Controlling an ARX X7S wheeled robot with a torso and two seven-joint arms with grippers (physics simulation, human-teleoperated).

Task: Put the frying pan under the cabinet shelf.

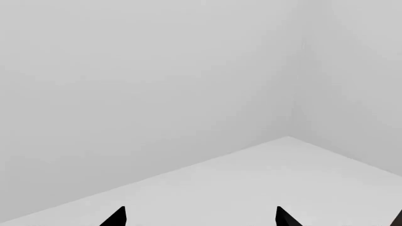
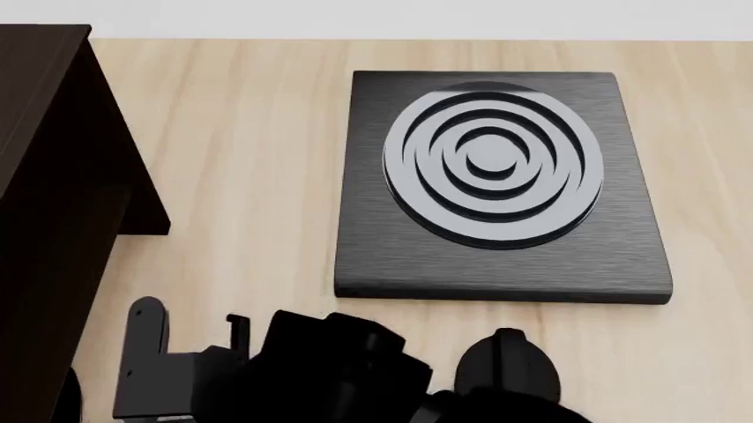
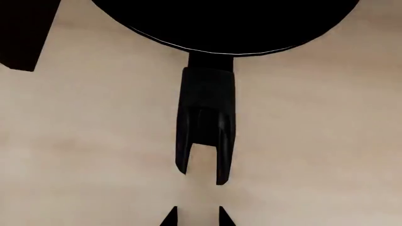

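Black frying pan (image 3: 220, 23) with thin pale rim; near-black brown cabinet shelf (image 2: 53, 176); black slab (image 2: 500, 189) bearing grey concentric rings; light woodgrain table (image 2: 247, 159).

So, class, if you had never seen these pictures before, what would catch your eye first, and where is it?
Most striking in the head view is the black square slab with pale concentric rings, lying on the light wooden table toward its far right. At the left edge stands the tall, near-black cabinet shelf. In the right wrist view, the frying pan shows its short black forked handle, pointing at the right gripper, whose fingertips are apart and hold nothing.
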